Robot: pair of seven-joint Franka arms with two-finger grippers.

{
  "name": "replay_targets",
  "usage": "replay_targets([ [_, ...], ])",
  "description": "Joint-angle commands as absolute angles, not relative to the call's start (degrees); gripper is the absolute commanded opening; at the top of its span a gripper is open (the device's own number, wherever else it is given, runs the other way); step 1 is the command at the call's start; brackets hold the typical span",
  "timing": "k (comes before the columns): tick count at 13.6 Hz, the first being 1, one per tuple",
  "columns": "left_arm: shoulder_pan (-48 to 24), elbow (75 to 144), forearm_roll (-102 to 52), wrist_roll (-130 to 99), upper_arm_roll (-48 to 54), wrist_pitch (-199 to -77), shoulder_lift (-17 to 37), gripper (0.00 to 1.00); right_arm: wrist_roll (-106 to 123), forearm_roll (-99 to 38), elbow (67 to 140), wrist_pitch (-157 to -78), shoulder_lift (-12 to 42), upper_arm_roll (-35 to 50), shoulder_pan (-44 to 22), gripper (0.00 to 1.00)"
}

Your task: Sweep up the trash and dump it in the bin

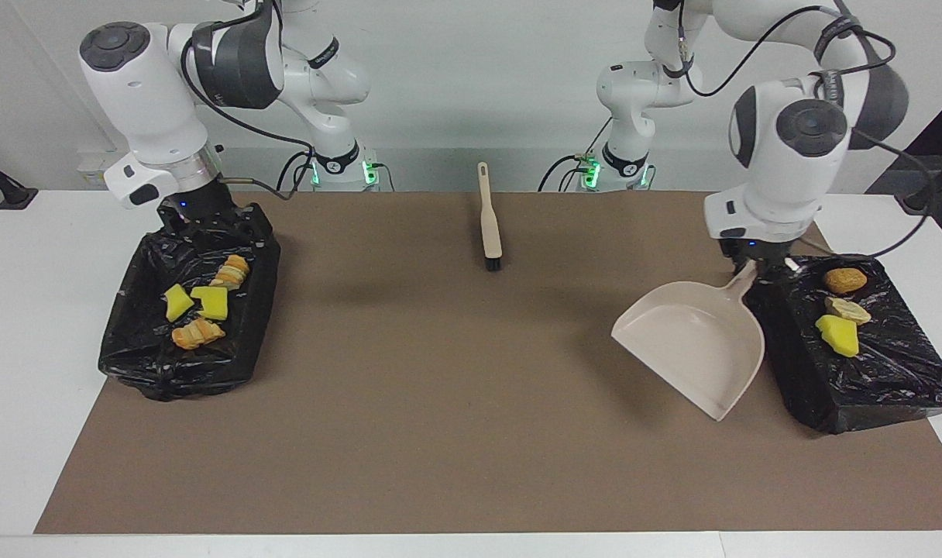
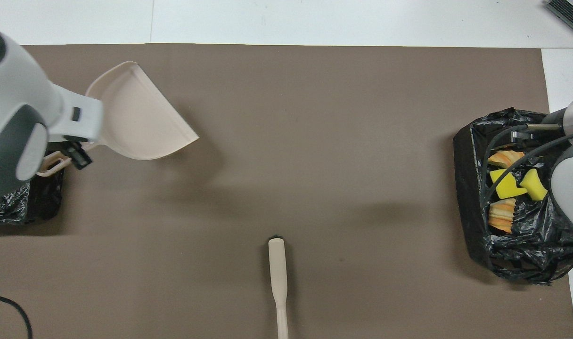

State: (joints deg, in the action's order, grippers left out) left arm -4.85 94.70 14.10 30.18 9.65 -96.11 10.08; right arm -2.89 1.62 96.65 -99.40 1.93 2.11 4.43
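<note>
The trash lies in two black-bagged bins. The bin at the right arm's end holds two yellow sponge pieces and two bread-like lumps, also seen in the overhead view. The bin at the left arm's end holds a brown lump, a pale lump and a yellow sponge piece. My left gripper is shut on the handle of the empty beige dustpan, beside that bin. My right gripper hangs over the other bin.
The beige hand brush lies on the brown mat at mid-table near the robots, bristles pointing away from them; it also shows in the overhead view. White table shows around the mat.
</note>
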Motion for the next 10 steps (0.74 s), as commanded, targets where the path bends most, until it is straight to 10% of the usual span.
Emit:
replay_targets([
  [1,-12.36,99.04,9.51,6.94,8.44,-100.97,10.97,0.0,-0.09,1.67,91.86,-94.32,1.93,0.01,3.96,1.0],
  [10,-29.96,101.96,-7.1,-32.07,8.44,-120.23,17.49,0.0,-1.14,-2.29,90.44,-88.77,-0.44,-5.19,3.16,1.0],
])
